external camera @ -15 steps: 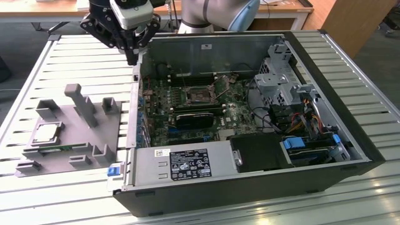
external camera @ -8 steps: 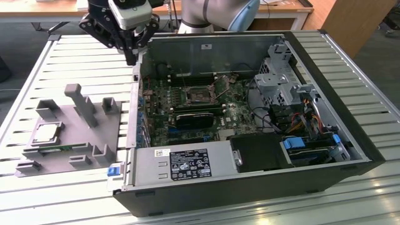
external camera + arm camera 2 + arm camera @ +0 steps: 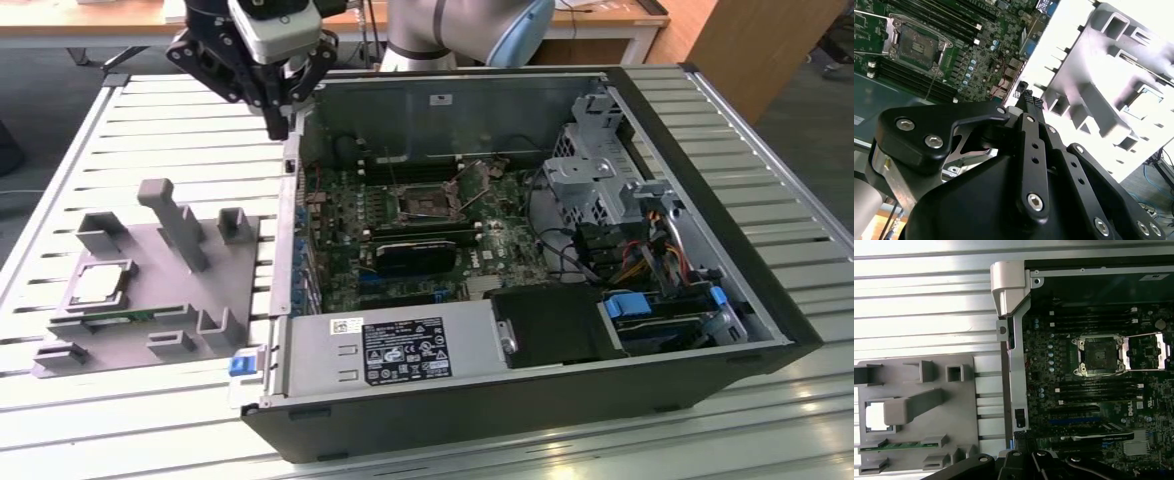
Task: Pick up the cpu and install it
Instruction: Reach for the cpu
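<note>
Jaws are pressing together on nothing while the gripper (image 3: 278,127) is hanging over the case (image 3: 561,405) wall on the exterior view's left. Well apart from it, the cpu (image 3: 100,283) is lying flat on the tray (image 3: 140,245). The socket (image 3: 430,203) is sitting open.

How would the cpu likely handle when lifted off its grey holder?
The cpu looks thin and flat, so probably stiff and light. Its shiny metal top may be slippery. Lying flat in a recess of the grey holder, it seems unlikely to roll or tip.
</note>
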Motion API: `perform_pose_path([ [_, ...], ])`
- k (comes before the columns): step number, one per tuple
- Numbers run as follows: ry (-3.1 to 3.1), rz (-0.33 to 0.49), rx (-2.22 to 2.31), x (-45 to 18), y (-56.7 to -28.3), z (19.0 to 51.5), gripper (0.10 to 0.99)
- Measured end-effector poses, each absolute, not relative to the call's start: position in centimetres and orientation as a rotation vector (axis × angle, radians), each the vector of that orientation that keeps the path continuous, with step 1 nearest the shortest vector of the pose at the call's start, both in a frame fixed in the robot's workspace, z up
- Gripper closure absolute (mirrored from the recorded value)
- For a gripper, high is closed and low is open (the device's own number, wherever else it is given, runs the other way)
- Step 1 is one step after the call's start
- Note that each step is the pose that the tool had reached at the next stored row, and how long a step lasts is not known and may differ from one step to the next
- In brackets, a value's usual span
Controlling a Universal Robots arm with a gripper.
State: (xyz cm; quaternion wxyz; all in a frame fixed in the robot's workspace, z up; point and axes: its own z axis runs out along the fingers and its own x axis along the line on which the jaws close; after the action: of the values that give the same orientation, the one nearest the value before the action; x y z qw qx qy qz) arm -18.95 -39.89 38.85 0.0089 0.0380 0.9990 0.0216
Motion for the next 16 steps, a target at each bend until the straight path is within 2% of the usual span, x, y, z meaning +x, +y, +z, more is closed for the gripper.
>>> perform_pose_path([
  [16, 3.123, 0.067, 0.119, -19.58, -39.89, 38.78, 0.980],
])
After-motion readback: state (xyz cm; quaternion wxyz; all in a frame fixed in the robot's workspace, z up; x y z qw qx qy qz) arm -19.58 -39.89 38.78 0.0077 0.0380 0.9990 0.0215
